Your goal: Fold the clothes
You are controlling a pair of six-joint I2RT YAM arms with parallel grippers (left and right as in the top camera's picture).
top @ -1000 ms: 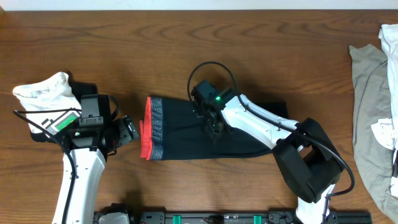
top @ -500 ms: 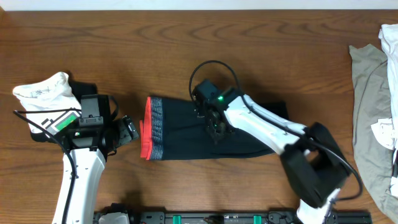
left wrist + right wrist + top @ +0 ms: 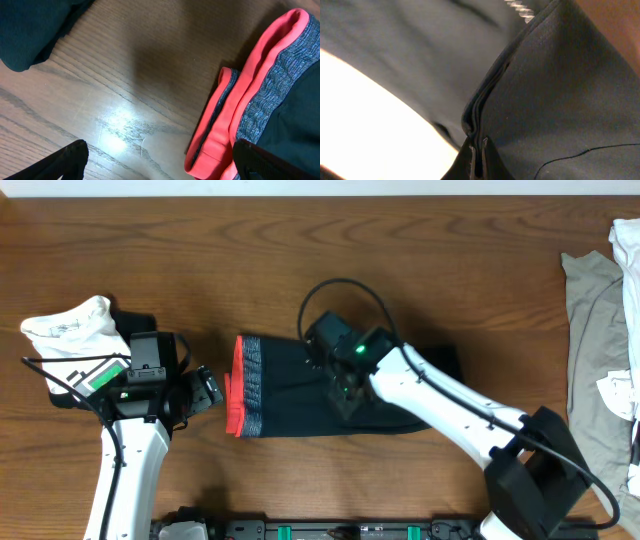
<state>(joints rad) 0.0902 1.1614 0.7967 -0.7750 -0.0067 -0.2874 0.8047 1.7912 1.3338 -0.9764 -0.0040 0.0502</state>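
Black pants (image 3: pixel 285 395), fold pinched by right gripper (image 3: pixel 477 151), fingertips cropped

1. Long black stretchy pants (image 3: pixel 290 385) are lying flat mid-counter (image 3: pixel 200 260), folded into a rough rectangle running left to right.
2. Their grey marled waistband with a red edge (image 3: pixel 246 385) sits at the left end. Up close it's doubled, so two red rims show.
3. Small white garment (image 3: pixel 70 325) is crumpled far left, well apart from the pants.
4. Beige-grey tops (image 3: pixel 595 380) are heaped at the right edge, partly cut off.
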